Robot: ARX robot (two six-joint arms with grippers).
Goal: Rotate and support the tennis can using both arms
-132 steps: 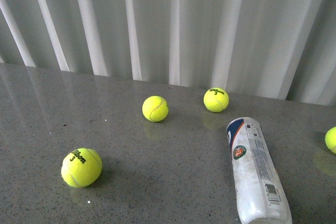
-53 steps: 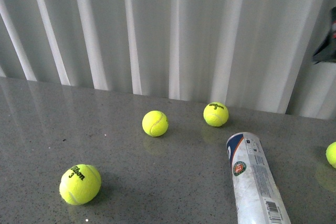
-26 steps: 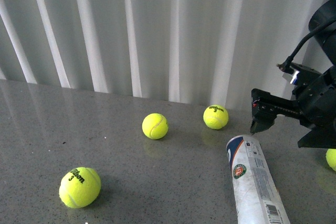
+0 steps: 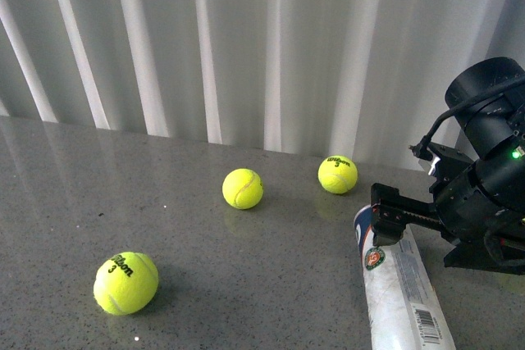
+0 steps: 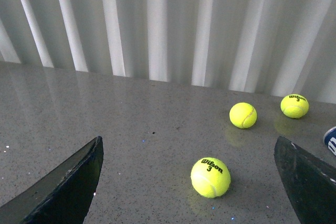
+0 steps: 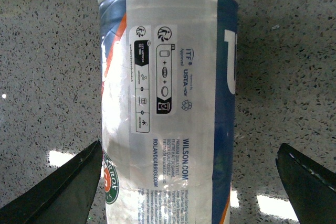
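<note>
One container only: the tennis can (image 4: 399,284), lying on its side on the grey speckled surface (image 4: 123,186), on the robot's right. Its far end pointed toward the white pleated curtain (image 4: 246,38); its near end ran off the bottom of the front view. The wall looked cloudy white, and its contents could not be made out.

Four yellow tennis balls lay loose on the surface, outside the can: one near the front left (image 4: 125,283), one mid-surface (image 4: 243,188), one by the curtain (image 4: 338,175), near the can's far end, and one at the right edge, behind the right gripper.

Can look, right wrist view (image 6: 173,103): ribbed clear rim at the end, a blue band with part of a white letter, an orange stroke, a white panel with ITF and USTA marks, and "WILSON.COM" and "ROLANDGARROS.COM" print. The round logo was partly cut off. A barcode showed near the near end in the front view.

Right gripper (image 4: 387,219) hung over the can's far end, fingers (image 6: 63,192) released, spread either side of the can with bare surface only between the right finger and the wall.

Left gripper (image 5: 187,140) was over the surface well apart from the can, fingers (image 5: 68,182) released and wide apart, holding nothing. Only a blue sliver of the can (image 5: 331,140) showed at that view's edge.
</note>
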